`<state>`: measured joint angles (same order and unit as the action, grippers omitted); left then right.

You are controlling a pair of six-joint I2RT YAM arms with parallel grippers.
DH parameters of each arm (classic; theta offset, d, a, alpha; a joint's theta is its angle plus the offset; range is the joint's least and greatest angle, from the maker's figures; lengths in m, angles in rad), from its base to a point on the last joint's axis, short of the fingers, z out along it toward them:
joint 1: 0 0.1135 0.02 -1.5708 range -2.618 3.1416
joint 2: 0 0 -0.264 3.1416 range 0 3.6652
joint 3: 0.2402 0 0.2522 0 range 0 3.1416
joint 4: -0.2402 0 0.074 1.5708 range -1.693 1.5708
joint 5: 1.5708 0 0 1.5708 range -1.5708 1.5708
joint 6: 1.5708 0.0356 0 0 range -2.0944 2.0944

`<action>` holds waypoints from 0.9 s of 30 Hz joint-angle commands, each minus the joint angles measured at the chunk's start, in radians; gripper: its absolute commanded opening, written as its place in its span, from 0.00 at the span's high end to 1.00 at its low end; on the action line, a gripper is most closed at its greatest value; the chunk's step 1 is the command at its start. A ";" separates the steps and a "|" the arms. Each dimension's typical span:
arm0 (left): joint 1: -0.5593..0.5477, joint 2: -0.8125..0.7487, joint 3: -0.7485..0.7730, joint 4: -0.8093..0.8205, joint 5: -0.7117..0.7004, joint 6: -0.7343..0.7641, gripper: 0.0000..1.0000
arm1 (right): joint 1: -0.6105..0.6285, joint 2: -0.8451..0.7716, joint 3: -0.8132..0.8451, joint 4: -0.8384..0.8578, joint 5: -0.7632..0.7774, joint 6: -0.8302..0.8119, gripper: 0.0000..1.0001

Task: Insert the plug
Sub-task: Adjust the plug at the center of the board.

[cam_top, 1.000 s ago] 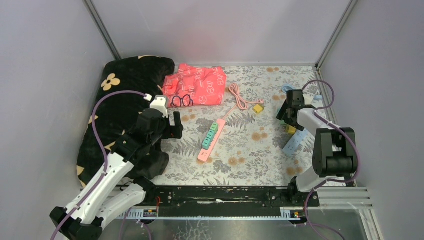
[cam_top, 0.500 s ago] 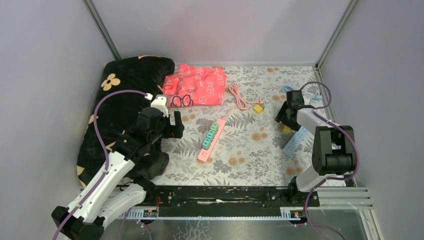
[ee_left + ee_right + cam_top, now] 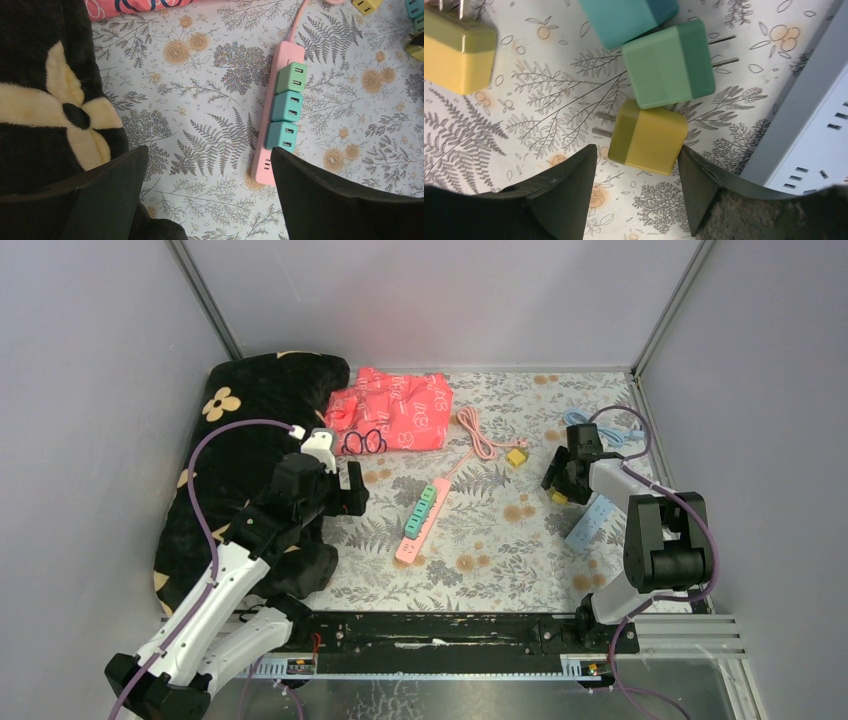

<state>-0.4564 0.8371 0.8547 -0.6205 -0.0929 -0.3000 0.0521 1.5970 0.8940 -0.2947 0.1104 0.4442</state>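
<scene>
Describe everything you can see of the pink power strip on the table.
The pink power strip is a long, narrow bar, plastic by its look, lying flat and slanted on the floral tablecloth. Three cube plugs, one green and two teal, sit in a row in its sockets; its near end shows bare slots. A pink cord curves away from its far end.

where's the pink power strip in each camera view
Top external: pink power strip lies diagonally at the table's centre.
Left wrist: right of centre, with three green-teal cubes plugged into it.
Right wrist: not in it.
Shared landmark: floral table cover.
</scene>
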 commanded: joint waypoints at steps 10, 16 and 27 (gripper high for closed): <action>0.016 0.002 -0.009 0.054 0.022 0.020 0.00 | 0.077 -0.085 0.049 -0.028 0.110 -0.032 0.27; 0.018 -0.001 -0.011 0.056 0.029 0.021 0.00 | 0.078 -0.049 0.065 0.001 0.103 -0.080 0.24; 0.018 0.003 -0.011 0.057 0.033 0.022 0.00 | 0.082 0.022 0.054 0.045 0.024 -0.128 0.24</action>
<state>-0.4469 0.8387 0.8543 -0.6201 -0.0738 -0.2985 0.1299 1.6146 0.9287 -0.2920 0.1841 0.3504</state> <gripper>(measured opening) 0.997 0.761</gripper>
